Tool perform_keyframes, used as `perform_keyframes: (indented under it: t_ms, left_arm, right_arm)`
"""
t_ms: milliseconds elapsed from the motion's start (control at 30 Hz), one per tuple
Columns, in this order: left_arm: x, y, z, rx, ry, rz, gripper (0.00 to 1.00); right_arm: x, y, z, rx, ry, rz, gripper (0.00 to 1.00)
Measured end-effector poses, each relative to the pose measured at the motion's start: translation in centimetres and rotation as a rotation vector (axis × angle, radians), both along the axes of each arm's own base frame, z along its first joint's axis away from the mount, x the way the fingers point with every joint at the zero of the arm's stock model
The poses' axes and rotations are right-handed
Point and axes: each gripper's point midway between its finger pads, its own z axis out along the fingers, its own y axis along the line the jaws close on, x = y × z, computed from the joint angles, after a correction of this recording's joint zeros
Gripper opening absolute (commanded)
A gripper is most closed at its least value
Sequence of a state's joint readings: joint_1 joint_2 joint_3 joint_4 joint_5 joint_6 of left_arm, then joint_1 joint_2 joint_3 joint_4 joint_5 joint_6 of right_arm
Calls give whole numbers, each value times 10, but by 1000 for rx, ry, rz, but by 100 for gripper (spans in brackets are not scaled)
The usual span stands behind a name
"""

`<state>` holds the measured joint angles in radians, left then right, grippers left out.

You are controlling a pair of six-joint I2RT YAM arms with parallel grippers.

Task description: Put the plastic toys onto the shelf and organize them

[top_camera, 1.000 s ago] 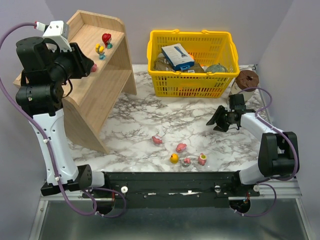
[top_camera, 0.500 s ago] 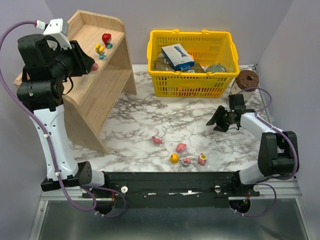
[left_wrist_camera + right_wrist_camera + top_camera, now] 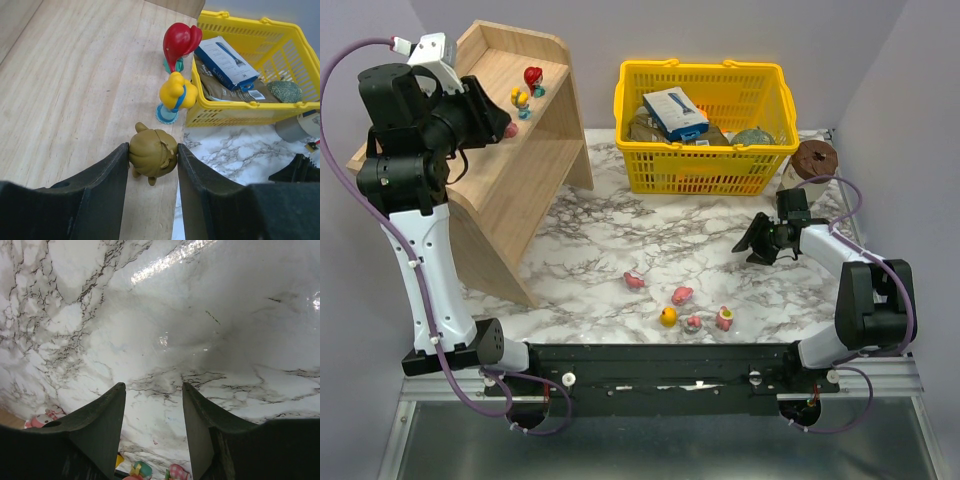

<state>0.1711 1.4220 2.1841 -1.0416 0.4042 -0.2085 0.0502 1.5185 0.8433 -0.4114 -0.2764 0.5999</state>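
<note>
The olive plastic figurine [image 3: 152, 154] sits between the two black fingers of the left gripper [image 3: 153, 150]. Both fingers touch its sides, but the gripper is opening. The figurine is over the upper board of the light-wood shelf [image 3: 75, 90], close to the board's right edge. Whether its feet touch the wood I cannot tell.

Just beyond the gripper, along the same edge, stands a yellow figurine on a blue base [image 3: 175, 95]. Right behind that one is a red figurine on a teal base [image 3: 180, 42]. These two are very near each other, and the yellow one is only a little apart from the olive one. To the left of the gripper the board is bare wood.

To the right of the gripper and lower is the yellow plastic shopping basket [image 3: 240, 107]. It holds a blue and white box [image 3: 225, 57] and some packets. It stands on the white marble counter [image 3: 200, 315].

The right gripper [image 3: 757, 243] is low over the counter, on the right side and in front of the basket. Its fingers are apart and mostly marble shows between them. Five small toys [image 3: 682, 295], pink and yellow, lie on the counter to the left of this gripper, toward the arm bases and well apart from it. A brown round object [image 3: 813, 158] stands beyond it, next to the basket.
</note>
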Motion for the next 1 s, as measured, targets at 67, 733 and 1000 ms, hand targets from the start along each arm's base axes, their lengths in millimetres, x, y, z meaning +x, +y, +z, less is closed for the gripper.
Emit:
perform_keyframes:
  t_ms: [67, 733, 1000]
  left_arm:
    - [0, 0, 0, -2, 2, 1, 57]
    - [-4, 1, -13, -23, -1, 25, 50]
    - [-10, 2, -8, -12, -57, 37, 45]
  right_arm:
    - [0, 0, 0, 0, 1, 0, 57]
    - [0, 0, 0, 1, -1, 0, 58]
    - [0, 0, 0, 1, -1, 0, 58]
